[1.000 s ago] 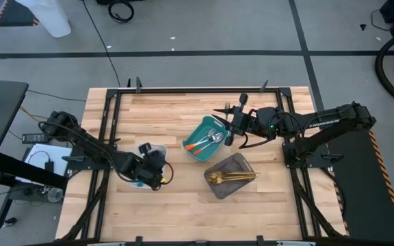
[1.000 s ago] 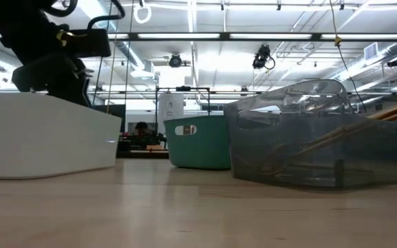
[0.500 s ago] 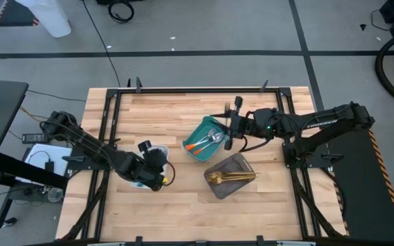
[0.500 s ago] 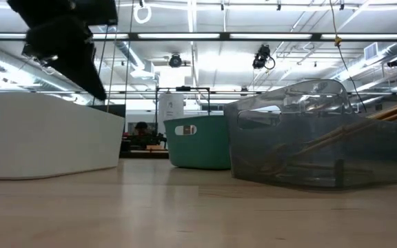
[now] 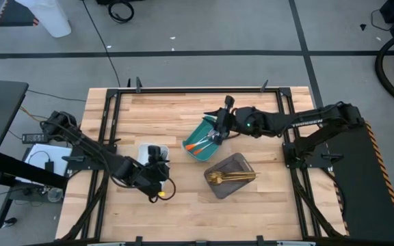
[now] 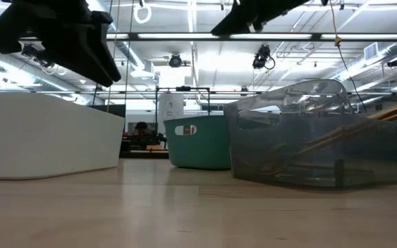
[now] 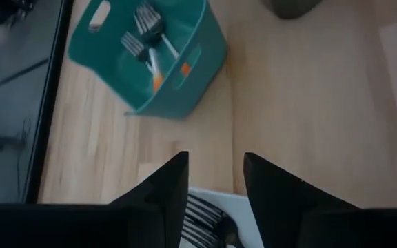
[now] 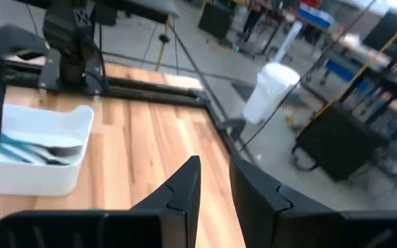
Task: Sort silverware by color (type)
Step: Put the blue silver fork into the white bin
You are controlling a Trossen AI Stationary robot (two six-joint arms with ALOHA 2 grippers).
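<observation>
Gold silverware (image 5: pixel 230 178) lies lengthwise along the grey tray (image 5: pixel 244 164), handles toward the right arm's side. Left gripper (image 7: pixel 214 186) hovers over the white tray (image 5: pixel 153 148), fingers apart, empty. Right gripper (image 8: pixel 214 180) is narrow over the teal tray (image 5: pixel 200 128), nothing held.

white tray (image 6: pixel 47 134) left | teal tray (image 6: pixel 198 141) middle | grey tray (image 6: pixel 322 138) right

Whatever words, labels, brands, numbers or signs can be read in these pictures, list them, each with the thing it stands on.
Nothing here can be read with certainty, so no text is quoted.
Small pale label on the wall of the teal tray, low view: too small to read.
Pale lettering along the right arm, high view: too small to read.
</observation>
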